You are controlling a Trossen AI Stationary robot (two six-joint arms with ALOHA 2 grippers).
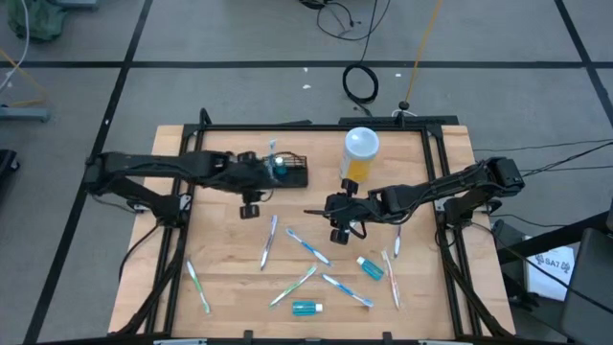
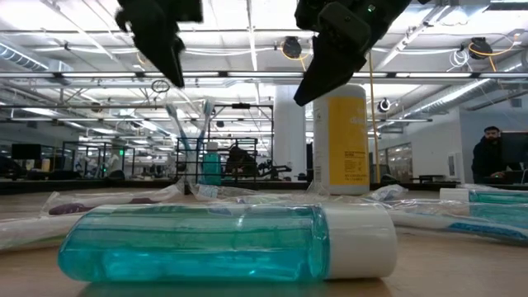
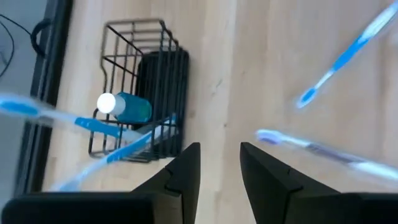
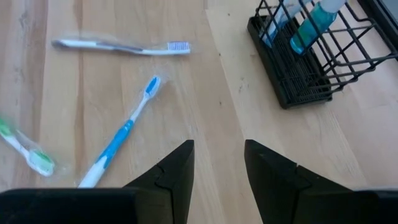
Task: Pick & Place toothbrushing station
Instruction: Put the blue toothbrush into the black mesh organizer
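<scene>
The toothbrushing station [image 1: 290, 172], a small black wire rack, stands on its base at the far middle of the wooden table. A teal bottle [image 3: 124, 107] and two blue toothbrushes [image 3: 118, 146] stick out of its top. My left gripper [image 3: 221, 155] hangs open above the table just to the near left of the rack [image 3: 140, 93], with nothing between its fingers. My right gripper [image 4: 219, 152] hovers open over bare wood to the right of the rack [image 4: 311, 56], also with nothing between its fingers. In the low view both grippers, left [image 2: 165, 49] and right [image 2: 326, 62], are well above the table.
A tall yellow bottle with a white cap [image 1: 360, 153] stands right of the rack. Several toothbrushes [image 1: 306, 244] lie scattered over the near half of the table, with a teal bottle [image 1: 306, 308] lying near the front edge and another [image 1: 371, 268] to its right. A black frame [image 1: 436, 168] borders the table.
</scene>
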